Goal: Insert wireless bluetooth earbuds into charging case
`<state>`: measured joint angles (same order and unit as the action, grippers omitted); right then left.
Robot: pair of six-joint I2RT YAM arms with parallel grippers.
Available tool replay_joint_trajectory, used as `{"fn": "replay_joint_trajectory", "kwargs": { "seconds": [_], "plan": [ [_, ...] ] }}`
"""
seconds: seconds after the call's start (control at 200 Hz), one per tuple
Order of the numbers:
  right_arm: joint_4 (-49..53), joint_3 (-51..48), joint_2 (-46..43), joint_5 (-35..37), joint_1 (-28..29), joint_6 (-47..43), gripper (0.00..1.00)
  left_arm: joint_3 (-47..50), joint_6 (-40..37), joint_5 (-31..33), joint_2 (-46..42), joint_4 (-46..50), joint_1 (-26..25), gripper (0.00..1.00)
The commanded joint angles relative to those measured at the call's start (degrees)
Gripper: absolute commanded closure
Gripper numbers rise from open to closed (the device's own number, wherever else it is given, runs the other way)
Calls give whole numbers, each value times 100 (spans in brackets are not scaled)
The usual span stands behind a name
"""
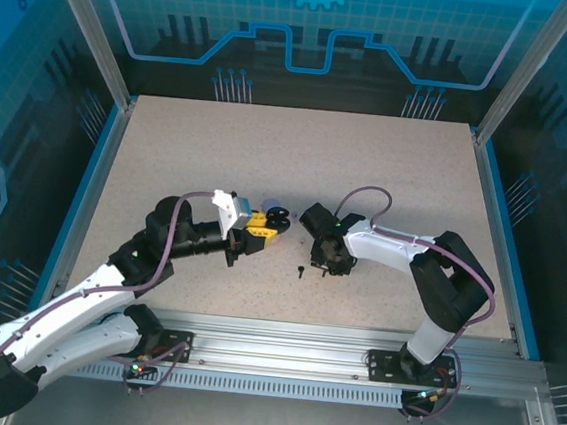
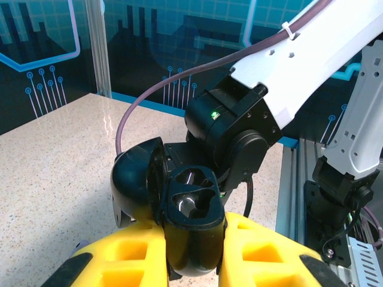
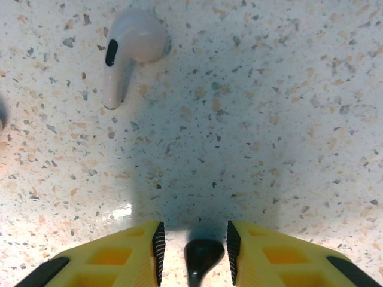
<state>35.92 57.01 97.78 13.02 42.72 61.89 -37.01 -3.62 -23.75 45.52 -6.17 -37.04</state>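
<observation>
A: What takes up most of the speckled table [image 1: 298, 164]?

B: The two arms. The left arm [image 1: 74, 298] reaches in from the near left and the right arm [image 1: 401, 249] bends in from the near right. Their ends sit near each other around the middle.

A: How does the left gripper [image 2: 194, 236] stand?

B: It is clamped on the black charging case [image 2: 190, 254], with a yellow finger [image 2: 263, 251] pressed to each side. The lid [image 2: 134, 179] is swung open to one side, and the two wells [image 2: 190, 203] face the wrist camera.

A: And the right gripper [image 3: 195, 239]?

B: It is low over the table with its jaws a little apart. A black earbud [image 3: 200, 258] sits between the ribbed pads [image 3: 158, 245]. A strip of table shows between the bud and one pad, so the bud is not squeezed. Whether it touches the other pad cannot be told.

A: Anything smaller?

B: A pale earbud [image 3: 128, 45] lies on the table ahead of that gripper, well apart from its fingers, stem pointing back toward them. In the overhead view a tiny black thing [image 1: 300, 270] lies just beside the right gripper, too small to name.
</observation>
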Motion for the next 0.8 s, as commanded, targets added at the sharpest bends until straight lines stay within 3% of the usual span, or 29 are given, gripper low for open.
{"fn": "replay_joint_trajectory", "kwargs": {
  "seconds": [0.0, 0.795],
  "plan": [
    [39, 71, 74, -16, 34, 95, 64, -213, -156, 75, -100, 37, -54, 94],
    [-167, -309, 303, -484, 113, 188, 71, -160, -161, 168, -179, 106, -75, 94]
  ]
}}
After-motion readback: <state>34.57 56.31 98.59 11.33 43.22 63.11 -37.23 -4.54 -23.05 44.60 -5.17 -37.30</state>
